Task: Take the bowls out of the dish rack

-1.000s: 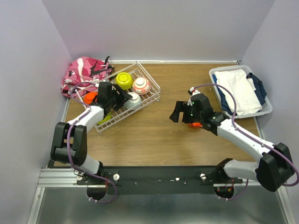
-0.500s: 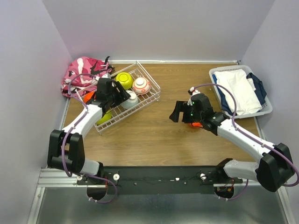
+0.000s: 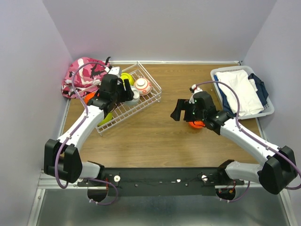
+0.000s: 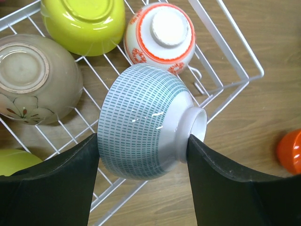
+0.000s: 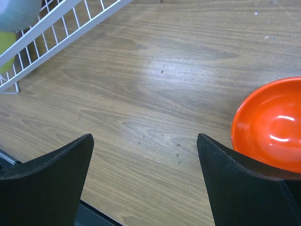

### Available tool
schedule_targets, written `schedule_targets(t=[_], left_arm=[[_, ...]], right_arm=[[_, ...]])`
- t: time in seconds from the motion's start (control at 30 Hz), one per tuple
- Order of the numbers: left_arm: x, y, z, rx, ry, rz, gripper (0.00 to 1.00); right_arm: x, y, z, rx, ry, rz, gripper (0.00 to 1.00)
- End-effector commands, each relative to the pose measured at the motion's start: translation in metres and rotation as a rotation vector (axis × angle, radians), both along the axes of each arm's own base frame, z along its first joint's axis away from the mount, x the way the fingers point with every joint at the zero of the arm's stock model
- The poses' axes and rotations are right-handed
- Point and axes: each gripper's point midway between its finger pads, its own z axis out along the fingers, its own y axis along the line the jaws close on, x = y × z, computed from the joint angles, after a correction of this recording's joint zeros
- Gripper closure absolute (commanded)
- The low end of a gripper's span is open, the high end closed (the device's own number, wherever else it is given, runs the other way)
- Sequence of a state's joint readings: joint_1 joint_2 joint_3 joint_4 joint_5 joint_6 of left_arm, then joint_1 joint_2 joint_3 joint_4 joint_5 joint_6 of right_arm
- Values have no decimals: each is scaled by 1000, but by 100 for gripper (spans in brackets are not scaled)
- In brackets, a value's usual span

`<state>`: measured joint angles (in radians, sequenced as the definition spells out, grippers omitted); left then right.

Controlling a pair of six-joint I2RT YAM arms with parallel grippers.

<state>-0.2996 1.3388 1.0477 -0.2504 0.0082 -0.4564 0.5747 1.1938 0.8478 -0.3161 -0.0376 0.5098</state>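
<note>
Open tabletop (image 3: 160,129) between dish rack (image 3: 129,109) and orange bowl (image 3: 196,124); its wire wall fences bowls (image 3: 142,86) inside.

Seen from the left wrist, one lime-green bowl (image 4: 84,23) runs off the top edge, a second lime-green bowl (image 4: 16,162) sits mostly behind a black finger (image 4: 47,188), and the orange bowl (image 4: 290,151) is cropped at right. The pale teal bowl (image 4: 141,136) keeps its inside turned from view.

The pale teal bowl (image 4: 136,127) between the left gripper's (image 4: 143,138) black fingers (image 4: 51,188) carries rows of small dark dashes; its foot is plain white. Just beyond those fingers are a white bowl with red pattern (image 4: 160,37), a lime-green bowl (image 4: 84,23) and a tan bowl (image 4: 33,80) with a faint flower, all on the white wire dish rack (image 4: 240,37). Beside one finger of the right gripper (image 5: 145,136) is a glossy orange bowl (image 5: 270,127) on the brown wood-grain table (image 5: 141,70).
</note>
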Motion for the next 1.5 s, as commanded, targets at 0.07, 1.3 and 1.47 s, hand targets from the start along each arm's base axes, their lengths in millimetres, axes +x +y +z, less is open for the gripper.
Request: schedule_targets(t=[0.07,1.3,1.47], left_arm=[[-4,-9,50,234,-200,-97,52],[-140,-135,43,860,-752,-622,52],[-152,-147,30,897,-782,-680,52]], right_arm=[[10,-6,19,-55,-19,-29,1],[27,-17,63,-244,41,18,0],[28,4,63,-205,103,107,0]])
